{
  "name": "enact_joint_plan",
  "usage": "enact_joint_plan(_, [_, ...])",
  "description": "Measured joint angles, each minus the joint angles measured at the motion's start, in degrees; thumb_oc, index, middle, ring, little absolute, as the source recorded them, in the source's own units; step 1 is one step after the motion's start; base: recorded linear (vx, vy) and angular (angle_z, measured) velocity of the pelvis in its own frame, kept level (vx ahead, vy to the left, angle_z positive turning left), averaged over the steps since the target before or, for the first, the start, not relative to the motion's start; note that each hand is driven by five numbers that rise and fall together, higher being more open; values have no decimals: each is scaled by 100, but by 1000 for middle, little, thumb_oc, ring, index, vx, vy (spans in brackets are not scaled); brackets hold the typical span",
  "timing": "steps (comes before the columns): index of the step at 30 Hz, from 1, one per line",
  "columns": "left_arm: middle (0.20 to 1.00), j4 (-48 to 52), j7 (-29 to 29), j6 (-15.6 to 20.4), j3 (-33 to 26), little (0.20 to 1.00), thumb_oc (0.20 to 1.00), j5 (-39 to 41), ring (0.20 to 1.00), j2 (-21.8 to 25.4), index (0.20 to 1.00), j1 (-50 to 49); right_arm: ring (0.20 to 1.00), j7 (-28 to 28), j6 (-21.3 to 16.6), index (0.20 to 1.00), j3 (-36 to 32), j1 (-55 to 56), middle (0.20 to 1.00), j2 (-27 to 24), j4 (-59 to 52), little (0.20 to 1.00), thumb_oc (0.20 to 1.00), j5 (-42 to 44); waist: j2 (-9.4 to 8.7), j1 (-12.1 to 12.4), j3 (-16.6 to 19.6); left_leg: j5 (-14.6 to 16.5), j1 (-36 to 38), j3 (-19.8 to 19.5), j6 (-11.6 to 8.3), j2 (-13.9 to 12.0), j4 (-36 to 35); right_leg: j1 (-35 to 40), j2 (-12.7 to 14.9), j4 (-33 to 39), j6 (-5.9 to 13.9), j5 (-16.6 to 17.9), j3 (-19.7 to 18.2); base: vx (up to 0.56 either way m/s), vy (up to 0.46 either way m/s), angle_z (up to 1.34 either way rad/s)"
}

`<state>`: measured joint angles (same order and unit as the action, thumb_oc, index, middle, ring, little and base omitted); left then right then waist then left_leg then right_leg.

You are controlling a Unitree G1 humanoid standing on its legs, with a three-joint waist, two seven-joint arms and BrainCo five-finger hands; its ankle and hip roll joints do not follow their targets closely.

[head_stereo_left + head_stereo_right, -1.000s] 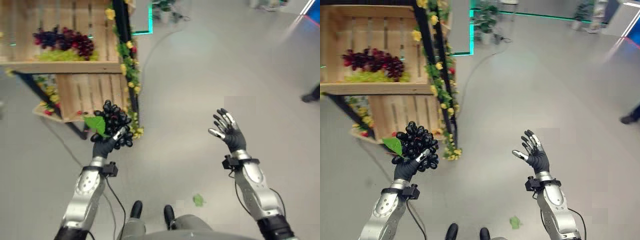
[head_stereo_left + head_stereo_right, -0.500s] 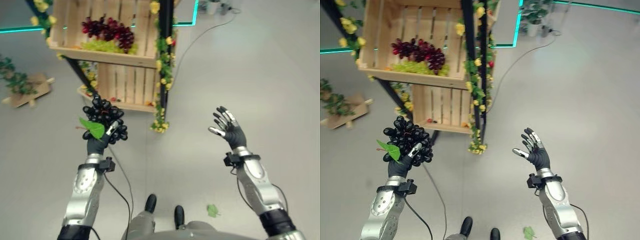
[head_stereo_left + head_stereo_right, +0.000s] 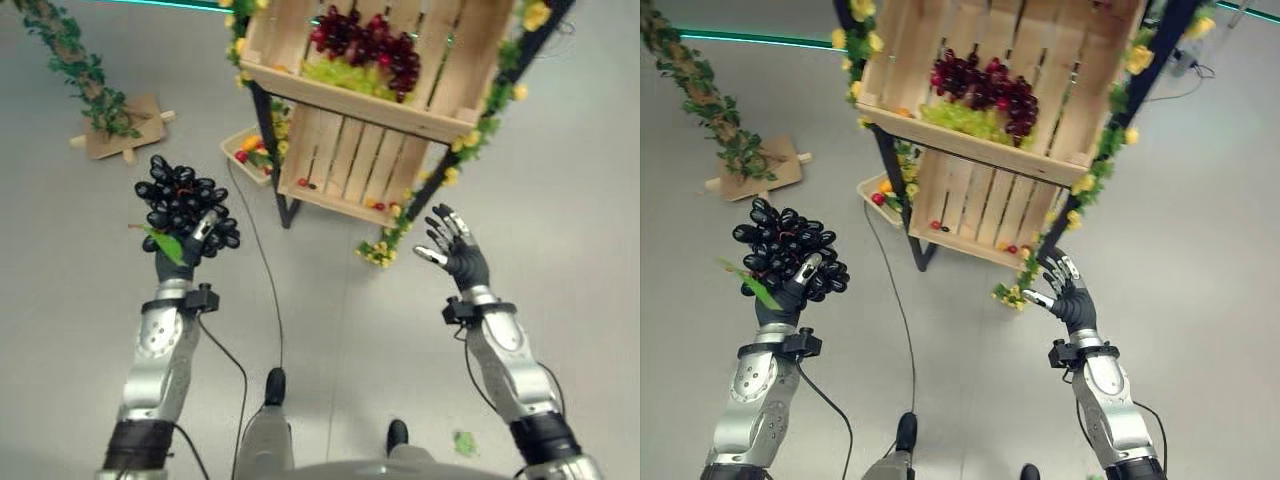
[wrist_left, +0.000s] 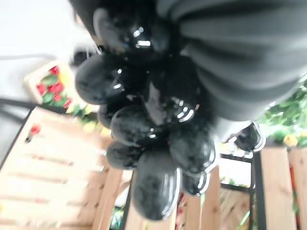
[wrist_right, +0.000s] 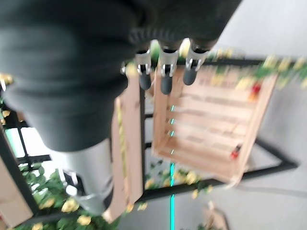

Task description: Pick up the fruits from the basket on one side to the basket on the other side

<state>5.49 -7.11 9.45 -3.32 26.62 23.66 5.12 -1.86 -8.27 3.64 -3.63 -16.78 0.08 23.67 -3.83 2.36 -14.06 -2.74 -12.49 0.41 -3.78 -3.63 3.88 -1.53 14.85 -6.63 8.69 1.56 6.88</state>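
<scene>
My left hand (image 3: 176, 262) is raised at the left and shut on a bunch of black grapes (image 3: 184, 206) with a green leaf (image 3: 164, 245). Seen from the left wrist, the glossy black grapes (image 4: 144, 120) hang against the hand's dark cover. My right hand (image 3: 457, 252) is held up at the right, open with spread fingers and holding nothing. Ahead stands a wooden crate shelf (image 3: 352, 100). Its upper crate holds dark red grapes (image 3: 365, 40) on green grapes (image 3: 345, 75). The lower crate (image 3: 345, 165) has a few small red fruits along its front.
Black frame posts wound with yellow flowers and leaves (image 3: 470, 145) hold the crates. A small tray of mixed fruit (image 3: 250, 152) sits on the floor beside the stand. A leafy vine on a cardboard piece (image 3: 100, 110) lies on the grey floor at the left. A green leaf (image 3: 464, 442) lies near my right arm.
The whole picture has shifted, so the camera has turned left; the crate stand now sits further right and closer. Both hands keep their poses, the left still holding the black grapes.
</scene>
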Motion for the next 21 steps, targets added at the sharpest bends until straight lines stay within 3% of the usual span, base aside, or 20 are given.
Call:
enact_joint_plan(5, [200, -24, -90, -5, 154, 200, 200, -1, 200, 51, 200, 58, 1000, -114, 5, 1000, -1, 135, 1000, 39, 25, 1000, 1000, 1, 9, -184, -9, 163, 316, 83, 328, 119, 10, -710, 203, -1751, -14, 160, -113, 158, 186, 6])
enact_joint_plan(6, [200, -13, -94, 6, 198, 200, 200, -1, 200, 35, 200, 81, 1000, -117, 6, 1000, 7, 157, 1000, 28, 38, 1000, 1000, 1, 104, -231, -62, 201, 387, 4, 392, 48, -89, -951, -81, -1835, 9, -262, -341, 186, 73, -9])
enact_joint_plan(7, [200, -8, -141, 46, 176, 200, 200, 0, 200, 7, 200, 92, 1000, -121, 4, 1000, 9, 118, 1000, 30, 45, 1000, 1000, 1, 171, -294, -100, 109, 411, -41, 331, -54, -197, -1096, -418, -1516, 11, -536, -537, 142, 10, 2])
enact_joint_plan(8, [200, -9, -141, 44, 203, 200, 200, 1, 200, 16, 200, 104, 1000, -135, 0, 1000, 7, 116, 1000, 22, 51, 1000, 1000, 4, 183, -329, -117, 76, 434, 8, 319, -74, -253, -1184, -452, -1267, 14, -550, -431, 187, -118, -19])
enact_joint_plan(9, [200, -5, -154, 50, 198, 200, 200, 1, 200, -10, 200, 116, 1000, -173, 1, 1000, 19, 34, 1000, 1, 147, 1000, 1000, 6, 96, -274, -88, 41, 507, 236, 306, -59, -335, -1309, -371, -651, -1, -512, 276, 171, -83, -24])
enact_joint_plan(11, [200, 84, -150, 47, 172, 200, 200, -3, 200, -18, 200, -92, 1000, -181, -29, 1000, -17, 79, 1000, -17, 353, 1000, 1000, 45, 89, -310, -84, 64, 703, 236, 243, 2, -465, -1214, -439, 190, -31, -180, 547, 174, -83, -4])
enact_joint_plan(12, [200, 157, -141, 49, 183, 200, 200, -2, 200, -51, 200, -137, 1000, -180, -31, 1000, -77, 188, 1000, -7, 330, 1000, 1000, 59, 47, -310, -63, 83, 755, 186, 216, 69, -456, -1130, -465, 301, -68, -77, 404, 161, -107, 55])
enact_joint_plan(13, [200, 306, -87, 65, 209, 200, 200, 0, 200, -69, 200, -301, 1000, -212, -15, 1000, -58, 511, 1000, -35, 306, 1000, 1000, 74, -140, -325, 11, 162, 885, 113, 122, 279, -472, -948, -484, 358, -214, 217, 249, 180, -119, 49])
enact_joint_plan(14, [200, 289, -68, 86, 212, 200, 200, 6, 200, -147, 200, -326, 1000, -202, -7, 1000, -50, 514, 1000, -78, 391, 1000, 1000, 72, -83, -296, 6, 201, 889, 95, 72, 267, -413, -922, -546, 349, -317, 370, 166, 173, -115, 23])
enact_joint_plan(15, [200, 320, -31, 95, 189, 200, 200, 10, 200, -179, 200, -359, 1000, -188, 8, 1000, -44, 348, 1000, -92, 625, 1000, 1000, 72, 25, -224, 10, 321, 873, 101, -52, 97, -320, -841, -742, 505, -472, 417, 158, 140, -106, -18])
enact_joint_plan(19, [200, 348, 86, 87, 215, 200, 200, 16, 200, -177, 200, -216, 1000, -159, 18, 1000, -80, 86, 1000, -202, 631, 1000, 1000, 72, 58, -167, 28, 405, 908, 102, -190, -203, -340, -700, -1069, 874, -635, 535, 150, 77, -86, -24])
enact_joint_plan(21, [200, 357, 174, 64, 264, 200, 200, 24, 200, -177, 200, -137, 1000, -157, 18, 1000, -131, 33, 1000, -231, 601, 1000, 1000, 72, 83, -320, 45, 399, 1002, 120, -213, -265, -438, -598, -1147, 1050, -682, 575, 117, 47, -76, -12])
